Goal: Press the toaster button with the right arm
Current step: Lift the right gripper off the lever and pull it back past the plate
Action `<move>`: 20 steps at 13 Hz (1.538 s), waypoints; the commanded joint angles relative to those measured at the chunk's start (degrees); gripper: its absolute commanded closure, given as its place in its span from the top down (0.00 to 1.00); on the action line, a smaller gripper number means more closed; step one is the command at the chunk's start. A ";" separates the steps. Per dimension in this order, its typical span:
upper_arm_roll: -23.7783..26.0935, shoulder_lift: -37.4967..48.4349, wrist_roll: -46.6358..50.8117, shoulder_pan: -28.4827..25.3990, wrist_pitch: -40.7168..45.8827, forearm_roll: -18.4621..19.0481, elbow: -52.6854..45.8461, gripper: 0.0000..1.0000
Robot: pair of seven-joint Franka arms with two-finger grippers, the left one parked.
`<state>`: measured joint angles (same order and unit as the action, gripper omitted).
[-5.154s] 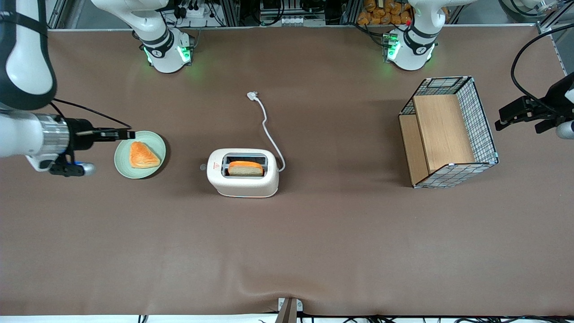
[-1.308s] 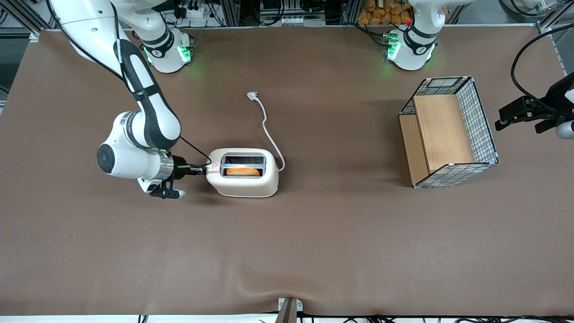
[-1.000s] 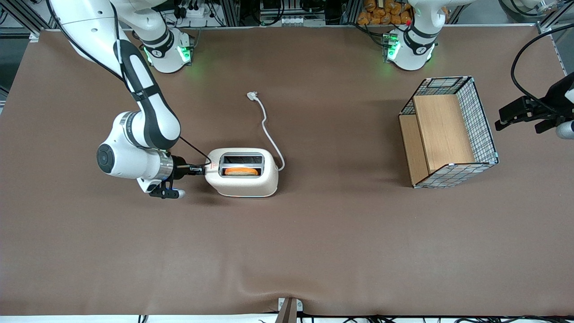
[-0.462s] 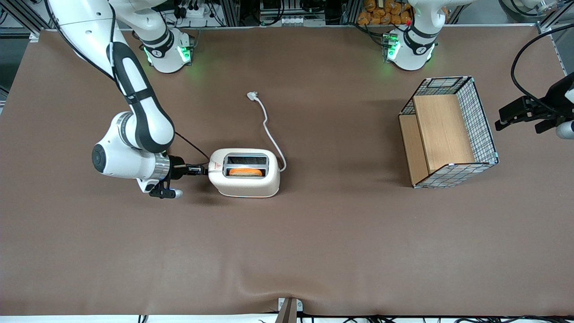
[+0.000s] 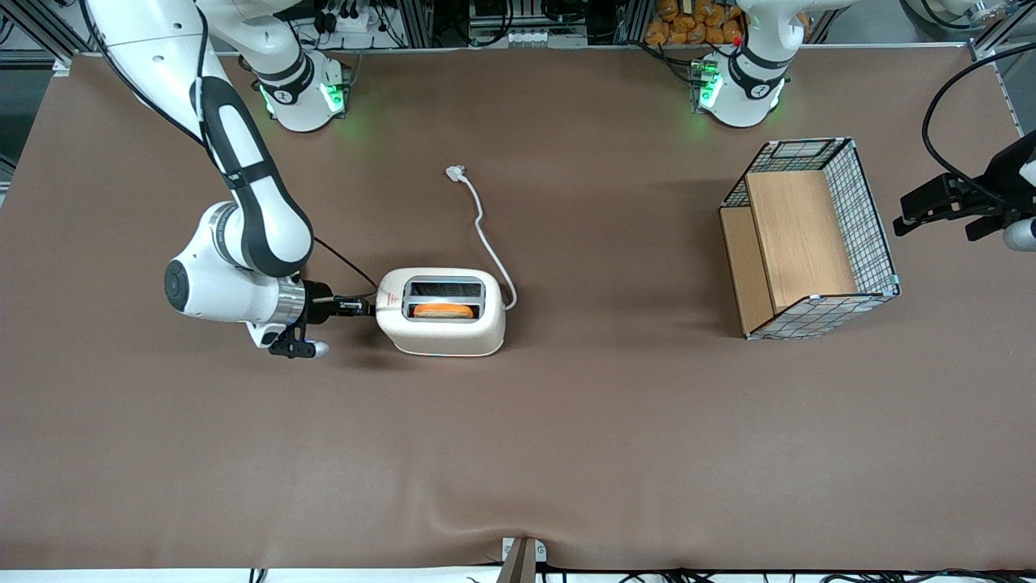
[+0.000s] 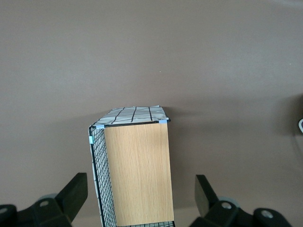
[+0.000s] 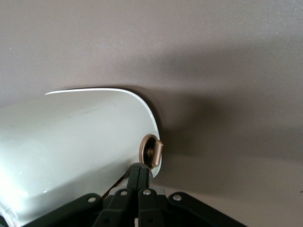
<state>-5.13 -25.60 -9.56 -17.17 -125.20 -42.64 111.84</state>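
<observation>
My slim black gripper (image 7: 140,174), fingers pinched together, touched the small round bronze knob (image 7: 151,151) at the white rounded plastic toaster's (image 5: 441,312) 9 o'clock end; harder pushing risked sliding it.

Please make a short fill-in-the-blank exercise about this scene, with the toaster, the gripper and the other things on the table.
1. The gripper has its fingers ____ at the toaster button.
2. The slice in the toaster sits ____ in the slot.
3. The cord ends in a plug lying ____ on the table.
4. The wire basket stands toward the ____ arm's end.

Missing words: shut; low; loose; parked
</observation>
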 commanded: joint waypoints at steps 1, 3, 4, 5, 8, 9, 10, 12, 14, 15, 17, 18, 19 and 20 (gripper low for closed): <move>1.26 -0.69 -1.60 -1.46 0.73 -3.51 -0.21 0.00; 1.08 1.42 0.67 -1.37 2.49 -2.89 -0.74 0.00; 0.91 2.21 1.99 -1.37 3.55 -2.72 -1.35 0.00; 0.38 2.83 2.96 -1.37 4.95 -2.45 -1.88 0.00; -1.72 3.54 6.47 -1.37 10.83 2.19 -6.26 0.16; -2.43 3.54 8.66 -1.37 13.72 5.08 -8.72 0.31; -3.13 3.54 11.38 -1.29 16.54 7.63 -11.18 0.48; -4.53 3.71 12.46 -1.20 20.24 11.86 -14.53 0.97; -6.38 5.11 11.85 -0.85 21.22 13.72 -14.89 1.00; -7.17 6.08 11.85 -0.84 21.31 15.55 -14.72 1.00; -8.67 8.62 11.76 -0.67 21.31 20.99 -14.46 1.00; -9.02 9.94 11.76 -0.32 21.57 22.67 -14.28 1.00; -9.20 11.00 11.67 0.47 22.10 24.60 -14.28 1.00; -9.20 12.32 11.06 1.34 22.28 27.23 -14.28 1.00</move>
<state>-14.46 -16.60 1.37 -17.17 -104.01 -19.65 96.83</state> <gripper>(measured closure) 0.000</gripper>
